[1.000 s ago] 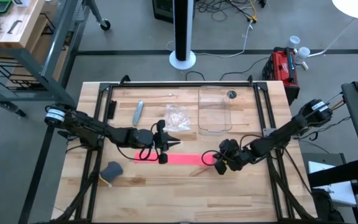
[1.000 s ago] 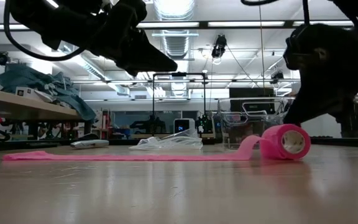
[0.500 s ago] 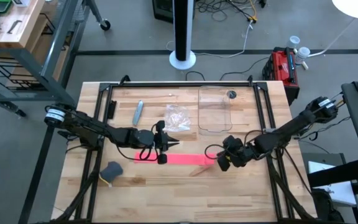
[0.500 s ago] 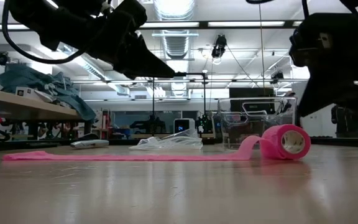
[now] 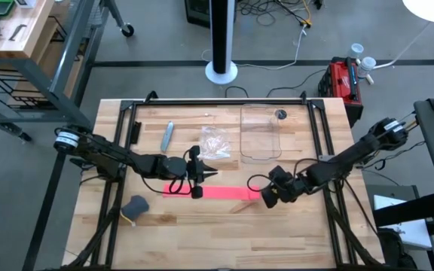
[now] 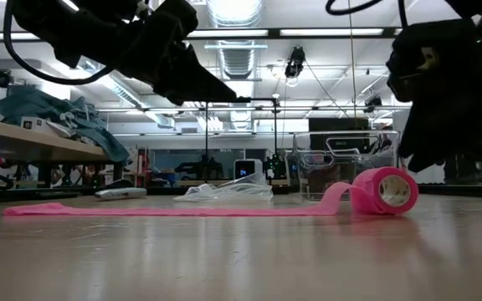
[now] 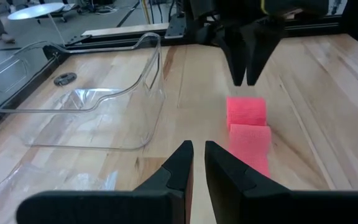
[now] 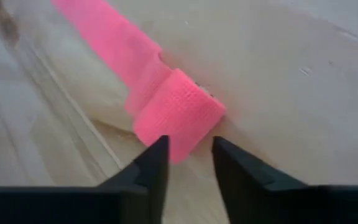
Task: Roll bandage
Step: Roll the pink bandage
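Note:
The pink bandage lies on the wooden table as a flat strip [image 5: 217,193] [image 6: 166,210], and its right end is wound into a small roll [image 6: 385,191] [image 8: 176,115] that rests on its curved side. My right gripper [image 5: 265,197] [image 8: 186,149] hangs open just above and beside the roll, touching nothing. My left gripper [image 5: 212,174] [image 7: 197,155] hovers over the strip's middle, clear of the table. Its fingers are shut with nothing between them, and they point toward the roll [image 7: 246,112].
A clear plastic tub [image 5: 261,134] and a crinkled clear bag [image 5: 215,143] lie beyond the strip. A pale tube [image 5: 167,135] lies at the far left and a grey-blue lump [image 5: 136,205] at the near left. Bare wood lies on the near side of the strip.
My right gripper has rolled about its own pointing line over the roll. The roll and the strip lie where they were.

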`<state>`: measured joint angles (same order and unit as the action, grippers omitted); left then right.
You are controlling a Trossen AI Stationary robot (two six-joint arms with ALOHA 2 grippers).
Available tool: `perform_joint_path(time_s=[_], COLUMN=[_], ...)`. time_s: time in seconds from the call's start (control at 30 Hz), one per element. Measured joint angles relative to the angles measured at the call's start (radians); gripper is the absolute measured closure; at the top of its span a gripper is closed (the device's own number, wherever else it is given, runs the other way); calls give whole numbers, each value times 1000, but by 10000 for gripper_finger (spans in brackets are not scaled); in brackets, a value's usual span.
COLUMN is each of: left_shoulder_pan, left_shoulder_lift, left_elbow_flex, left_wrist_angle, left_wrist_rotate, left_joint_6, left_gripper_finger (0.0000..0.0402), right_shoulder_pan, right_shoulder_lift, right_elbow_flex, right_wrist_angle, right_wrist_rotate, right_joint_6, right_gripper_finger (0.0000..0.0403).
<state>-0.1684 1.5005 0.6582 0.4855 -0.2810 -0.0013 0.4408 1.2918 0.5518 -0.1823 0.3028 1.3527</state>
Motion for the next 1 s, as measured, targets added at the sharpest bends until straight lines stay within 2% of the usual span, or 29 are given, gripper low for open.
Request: perform_joint_path(time_s=[0.23,0.47,0.7,1.0], left_shoulder_pan=[0,0,0,0], left_shoulder_lift=[0,0,0,0], left_elbow_flex=[0,1,1,1], left_wrist_angle=[3,2,3,8], left_wrist_rotate=[0,0,0,-1], left_joint_6=[0,0,0,0], left_gripper_finger=[370,370,370,370], right_shoulder_pan=[-29,-59,-79,-95], right_shoulder_lift=[61,98,120,127], right_elbow_flex=[0,0,0,0], right_wrist_angle=[71,122,149,163], right_wrist_rotate=[-45,-68,-68,-68], right_joint_6=[44,24,24,2], right_gripper_finger=[164,115,119,182])
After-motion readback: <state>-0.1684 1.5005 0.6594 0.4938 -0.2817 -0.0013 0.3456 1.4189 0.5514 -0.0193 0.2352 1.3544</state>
